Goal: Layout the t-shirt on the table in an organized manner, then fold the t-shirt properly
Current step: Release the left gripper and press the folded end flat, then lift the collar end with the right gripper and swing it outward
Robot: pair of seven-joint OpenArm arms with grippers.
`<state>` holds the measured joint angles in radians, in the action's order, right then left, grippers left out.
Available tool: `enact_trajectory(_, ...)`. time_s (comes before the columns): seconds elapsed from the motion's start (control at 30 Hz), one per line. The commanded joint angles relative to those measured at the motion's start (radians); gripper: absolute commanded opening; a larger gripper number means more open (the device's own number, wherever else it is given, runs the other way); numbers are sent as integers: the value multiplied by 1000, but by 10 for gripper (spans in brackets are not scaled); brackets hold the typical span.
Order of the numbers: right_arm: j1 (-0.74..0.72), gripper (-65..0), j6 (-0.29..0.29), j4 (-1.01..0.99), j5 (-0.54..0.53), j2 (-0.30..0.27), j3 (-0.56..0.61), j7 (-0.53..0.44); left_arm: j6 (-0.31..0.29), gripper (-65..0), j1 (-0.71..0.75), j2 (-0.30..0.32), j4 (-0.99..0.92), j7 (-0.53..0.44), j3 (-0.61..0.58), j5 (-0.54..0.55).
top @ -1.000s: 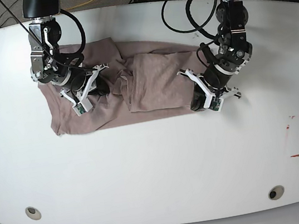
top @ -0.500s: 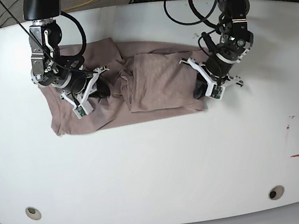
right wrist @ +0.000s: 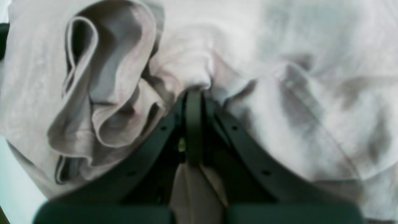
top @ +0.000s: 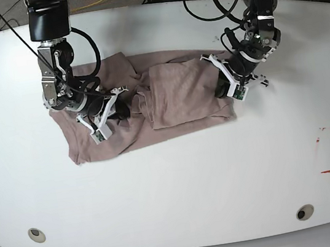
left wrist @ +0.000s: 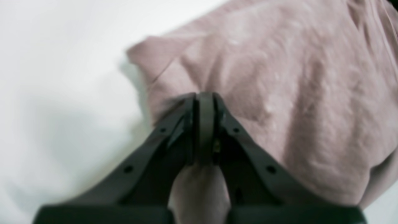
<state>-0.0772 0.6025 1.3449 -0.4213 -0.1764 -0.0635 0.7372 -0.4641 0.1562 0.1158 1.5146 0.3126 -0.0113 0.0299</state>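
Shifted since earlier frame: one arm swung further back, the other toward front edge, dragging bunched cloth along; lower hem now slanted. Surface white, red tape mark at right, two grommet holes near front edge. T-shirt crumpled across rear middle of surface. Left pincer clamped tight on t-shirt's edge. Right pincer clamped tight on rumpled fold.

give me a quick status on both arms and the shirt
Left gripper and right gripper: jaws shut, each pinching t-shirt fabric. Shirt bunched, not flat. Table around it unobstructed.
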Motion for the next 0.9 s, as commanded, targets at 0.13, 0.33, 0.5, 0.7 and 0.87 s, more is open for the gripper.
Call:
enact_trajectory(0.13, -22, -650, 4, 21, -11, -2, 21, -5, 3, -650, -10, 25, -33, -23, 67, 12)
enact_trajectory(0.33, -16, -650, -16, 130, -14, -10, 17, 20, -2, -650, -11, 48, -52, -23, 87, 12)
enact_trajectory(0.5, -19, -571, -68, 238, -17, -2, -65, 104, -3, -650, -14, 52, -56, -23, 92, 14)
enact_trajectory(0.7, -19, -321, -77, 310, -18, 41, -215, 132, -3, -650, -14, 52, -55, -23, 92, 14)
enact_trajectory(0.87, -23, -199, -71, 295, -18, 51, -348, 134, -3, -650, -14, 51, -55, -23, 92, 14)
